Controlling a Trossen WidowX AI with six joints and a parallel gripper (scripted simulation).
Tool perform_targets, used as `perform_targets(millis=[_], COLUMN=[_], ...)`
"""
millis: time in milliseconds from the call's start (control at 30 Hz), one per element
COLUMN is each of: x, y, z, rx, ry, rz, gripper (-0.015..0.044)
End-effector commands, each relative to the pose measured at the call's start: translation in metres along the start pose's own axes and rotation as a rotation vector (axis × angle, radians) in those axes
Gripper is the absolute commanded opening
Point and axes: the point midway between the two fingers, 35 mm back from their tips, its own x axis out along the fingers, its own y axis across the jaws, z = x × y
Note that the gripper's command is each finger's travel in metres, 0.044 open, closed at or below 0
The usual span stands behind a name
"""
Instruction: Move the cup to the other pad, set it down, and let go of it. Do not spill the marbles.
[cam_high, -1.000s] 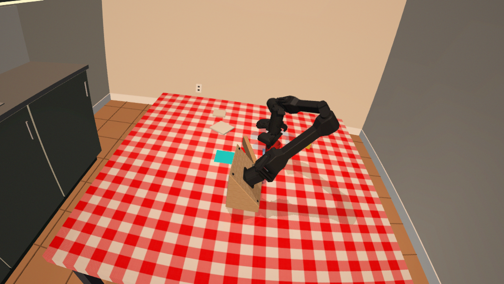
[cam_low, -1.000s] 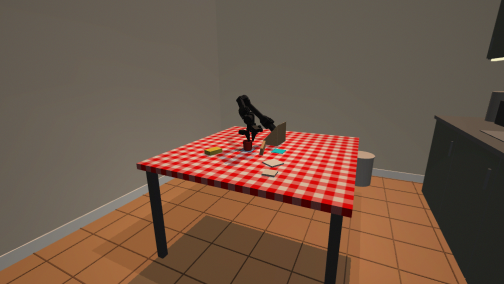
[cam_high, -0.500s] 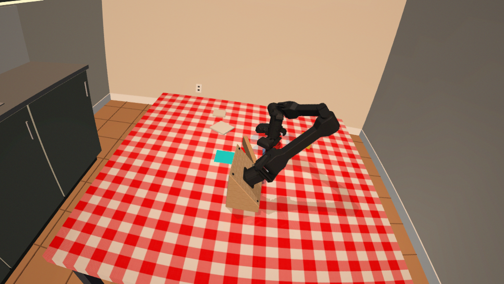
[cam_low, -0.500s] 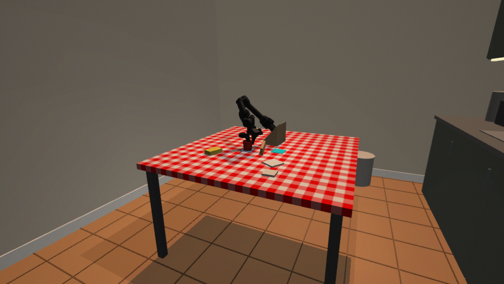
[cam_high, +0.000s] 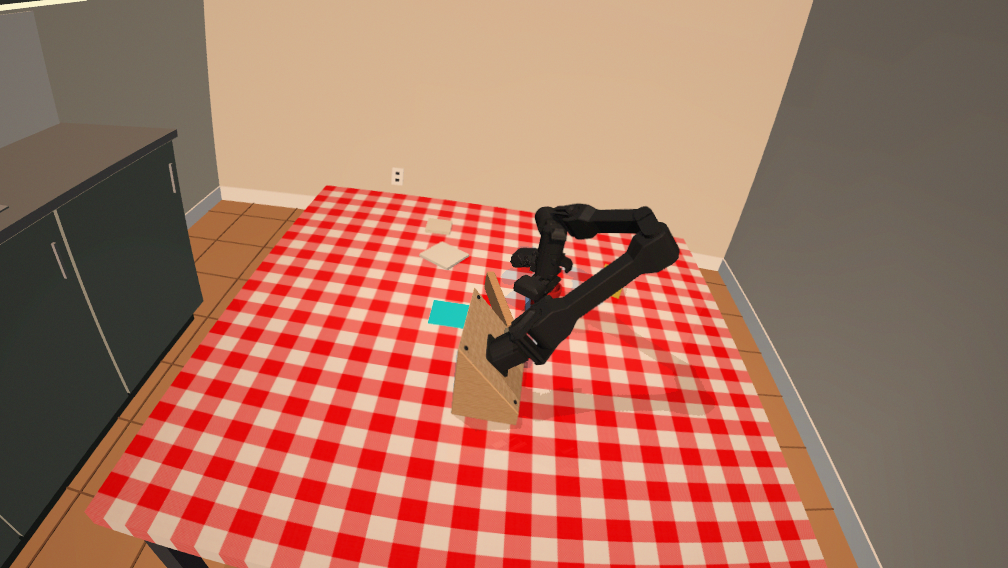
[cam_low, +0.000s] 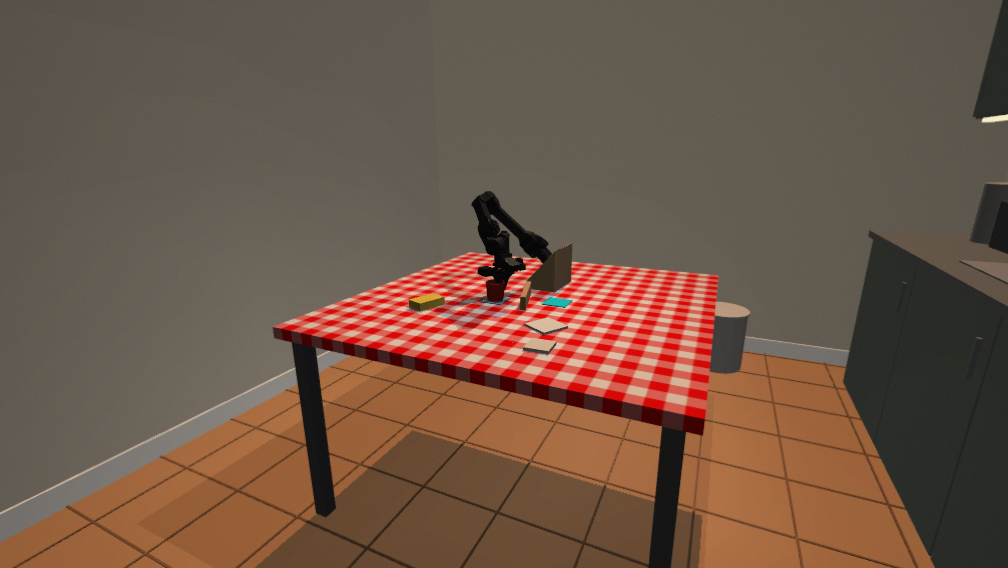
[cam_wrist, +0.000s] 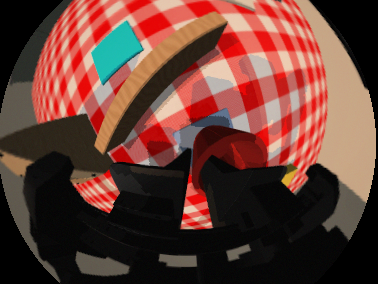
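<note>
The dark red cup (cam_high: 555, 290) (cam_low: 495, 290) (cam_wrist: 235, 141) stands on the blue pad (cam_high: 527, 301) (cam_wrist: 189, 138), upright as far as I can see. My gripper (cam_low: 502, 284) (cam_wrist: 194, 152) is low at the cup, with one finger inside the rim and the other outside. The fingers are nearly together, shut on the cup's wall. The marbles cannot be made out inside the cup. The other pad, turquoise (cam_high: 447, 313) (cam_low: 556, 301) (cam_wrist: 117, 52), lies flat across a wooden barrier from the cup and has nothing on it.
The upright wooden barrier (cam_high: 498, 299) (cam_low: 524, 296) (cam_wrist: 155, 75) stands between the two pads. A wooden wedge block (cam_high: 486, 384) (cam_low: 562, 269) is by the arm's base. A yellow block (cam_low: 426, 302) (cam_wrist: 289, 175) lies on the cup's other side. Two pale tiles (cam_high: 444, 255) (cam_low: 539, 346) lie beyond the turquoise pad.
</note>
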Motion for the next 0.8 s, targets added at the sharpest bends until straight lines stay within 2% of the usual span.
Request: perform_targets(millis=[0, 300, 767], x=[0.000, -0.006, -0.054], y=[0.000, -0.001, -0.001], z=[0.000, 0.001, 0.004], rx=[0.001, 0.000, -0.006], ry=[0.000, -0.001, -0.001], rz=[0.000, 0.000, 0.001], gripper=[0.0016, 0.0000, 0.0000])
